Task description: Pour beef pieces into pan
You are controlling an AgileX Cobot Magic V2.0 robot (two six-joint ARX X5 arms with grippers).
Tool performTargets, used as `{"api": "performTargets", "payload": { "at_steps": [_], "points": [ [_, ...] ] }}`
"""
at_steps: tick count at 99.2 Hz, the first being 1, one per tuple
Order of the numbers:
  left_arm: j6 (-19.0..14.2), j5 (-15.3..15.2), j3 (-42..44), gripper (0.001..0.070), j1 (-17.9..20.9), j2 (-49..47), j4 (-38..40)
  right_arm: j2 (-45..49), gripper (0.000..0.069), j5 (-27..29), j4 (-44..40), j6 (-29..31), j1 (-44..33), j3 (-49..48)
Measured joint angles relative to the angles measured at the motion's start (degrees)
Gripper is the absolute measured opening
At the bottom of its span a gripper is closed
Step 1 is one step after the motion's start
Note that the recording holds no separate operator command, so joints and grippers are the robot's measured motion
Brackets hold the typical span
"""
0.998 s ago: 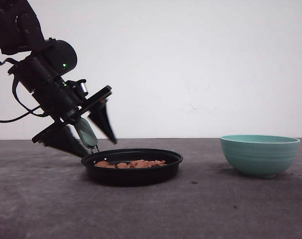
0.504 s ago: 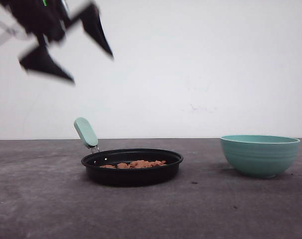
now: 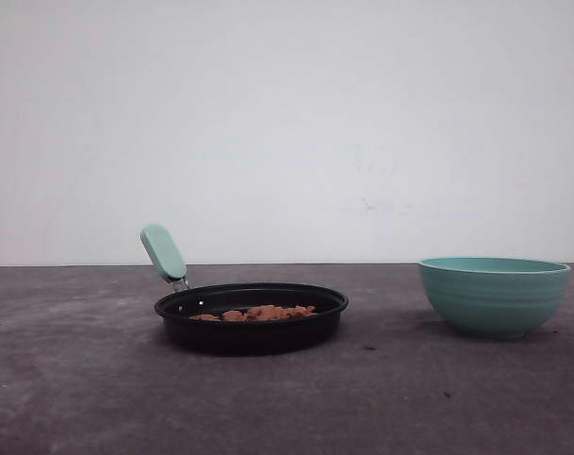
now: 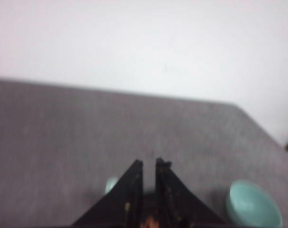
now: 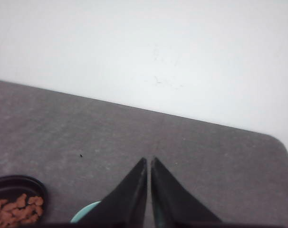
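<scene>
1. pan (image 3: 251, 318) sits flat on grey bench (image 3: 79, 398), left of centre, mint handle (image 3: 163, 252) angled up-left
2. beef pieces (image 3: 254, 312) in low heap inside pan
3. teal bowl (image 3: 493, 295) upright at right, well apart from pan
4. left end effector (image 4: 148, 164) narrowly parted, grasping nothing
5. right end effector (image 5: 148, 160) clenched, empty, above bench
</scene>
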Motion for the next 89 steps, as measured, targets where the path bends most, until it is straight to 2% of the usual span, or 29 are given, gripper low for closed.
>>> {"api": "performTargets", "payload": {
  "at_steps": [13, 21, 32, 51, 89],
  "points": [
    [-0.6, -3.7, -4.7, 0.0021, -0.1, -10.2, -5.0, 0.0, 0.0012, 0.0, 0.0, -0.6, 0.0, 0.0],
    [-0.8, -7.4, -4.5, 0.0021, -0.1, -13.6, -6.7, -0.2, 0.0012, 0.0, 0.0, -0.3, 0.0, 0.0],
    [-0.8, -10.6, -4.5, 0.0021, 0.0, -16.3, -9.1, -0.3, 0.0012, 0.0, 0.8, -0.3, 0.0, 0.0],
    [-0.7, -11.4, -4.5, 0.0021, 0.0, -19.6, -9.0, -0.3, 0.0012, 0.0, 0.9, -0.3, 0.0, 0.0],
    [-0.7, -11.4, -4.5, 0.0021, 0.0, -20.1, -9.0, -0.4, 0.0012, 0.0, 0.9, -0.3, 0.0, 0.0]
  ]
}}
